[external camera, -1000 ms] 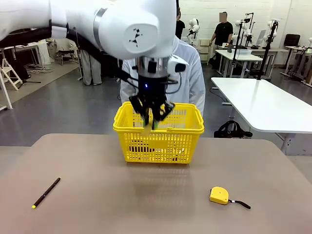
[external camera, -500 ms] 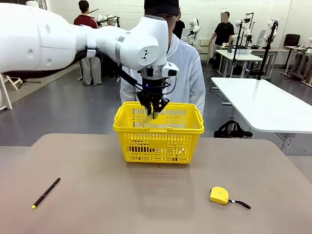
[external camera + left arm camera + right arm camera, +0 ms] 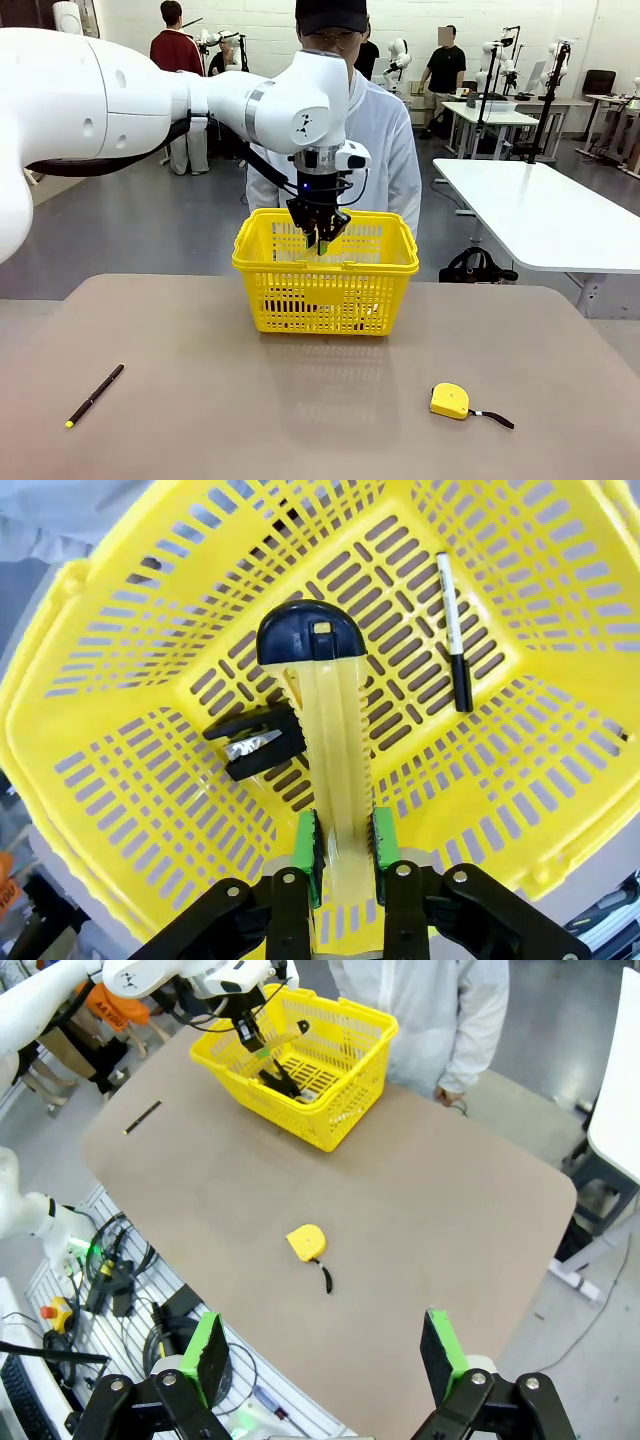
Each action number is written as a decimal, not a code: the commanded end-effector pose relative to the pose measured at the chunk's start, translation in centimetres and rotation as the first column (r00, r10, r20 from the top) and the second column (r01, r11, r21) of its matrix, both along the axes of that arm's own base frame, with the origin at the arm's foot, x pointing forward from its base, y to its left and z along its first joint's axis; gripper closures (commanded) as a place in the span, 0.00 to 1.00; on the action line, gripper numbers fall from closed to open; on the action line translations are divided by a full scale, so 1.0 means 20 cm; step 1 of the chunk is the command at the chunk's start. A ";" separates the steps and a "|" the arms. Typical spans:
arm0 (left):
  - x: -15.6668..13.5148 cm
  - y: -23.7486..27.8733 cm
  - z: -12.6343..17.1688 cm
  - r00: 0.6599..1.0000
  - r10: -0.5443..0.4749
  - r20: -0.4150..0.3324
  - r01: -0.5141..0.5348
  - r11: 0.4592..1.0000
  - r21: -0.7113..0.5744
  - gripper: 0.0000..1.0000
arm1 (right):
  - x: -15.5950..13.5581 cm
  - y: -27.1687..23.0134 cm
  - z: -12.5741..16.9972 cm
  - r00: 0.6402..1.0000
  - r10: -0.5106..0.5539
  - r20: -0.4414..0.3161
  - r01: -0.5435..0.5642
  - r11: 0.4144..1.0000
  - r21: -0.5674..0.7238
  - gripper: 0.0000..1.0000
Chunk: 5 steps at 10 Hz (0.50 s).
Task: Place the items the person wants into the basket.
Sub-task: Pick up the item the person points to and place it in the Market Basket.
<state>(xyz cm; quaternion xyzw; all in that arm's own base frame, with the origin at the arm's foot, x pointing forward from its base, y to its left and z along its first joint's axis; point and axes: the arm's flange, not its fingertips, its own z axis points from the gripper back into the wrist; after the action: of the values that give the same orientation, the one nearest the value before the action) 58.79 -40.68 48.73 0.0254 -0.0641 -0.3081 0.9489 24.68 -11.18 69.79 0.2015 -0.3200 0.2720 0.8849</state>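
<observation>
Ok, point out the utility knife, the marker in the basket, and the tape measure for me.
utility knife (image 3: 335, 780), left wrist view, on its yellow ribbed body.
marker (image 3: 452, 620), left wrist view, on its white barrel.
tape measure (image 3: 449, 401), front view, on its yellow case.

Basket (image 3: 325, 285) is sitting at the table's (image 3: 300, 400) far middle, marker (image 3: 453, 630) lying inside; pen (image 3: 95, 395) is lying front-left, tape measure (image 3: 449, 401) front-right.

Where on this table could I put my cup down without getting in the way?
Bare tabletop lies between the black pen and the tape measure, in front of the basket. It is crowded at the basket, where the left pincer hangs with the utility knife.
</observation>
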 end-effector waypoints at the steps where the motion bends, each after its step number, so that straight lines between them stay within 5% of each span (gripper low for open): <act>1: 0.01 0.01 -0.03 0.998 -0.034 -0.045 0.034 0.999 -0.020 0.43 | 0.01 0.00 -0.01 1.000 0.016 0.004 -0.016 1.000 0.011 0.00; 2: 0.01 0.00 -0.03 0.998 -0.033 -0.050 0.032 0.999 -0.020 0.15 | 0.01 0.00 -0.01 1.000 0.016 0.004 -0.016 1.000 0.011 0.00; 3: 0.02 0.00 -0.03 0.998 -0.032 -0.050 0.031 0.999 -0.024 0.00 | 0.01 0.00 -0.01 1.000 0.016 0.004 -0.016 1.000 0.011 0.00; 5: 0.00 0.00 -0.03 0.998 -0.025 -0.057 0.024 0.999 -0.021 0.00 | 0.01 0.00 -0.01 1.000 0.016 0.004 -0.016 1.000 0.011 0.00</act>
<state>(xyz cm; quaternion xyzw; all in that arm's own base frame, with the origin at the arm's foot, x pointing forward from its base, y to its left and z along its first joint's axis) 58.85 -40.81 47.57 0.0148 -0.0501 -0.3115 0.9488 24.68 -11.18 69.79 0.2015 -0.3200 0.2720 0.8849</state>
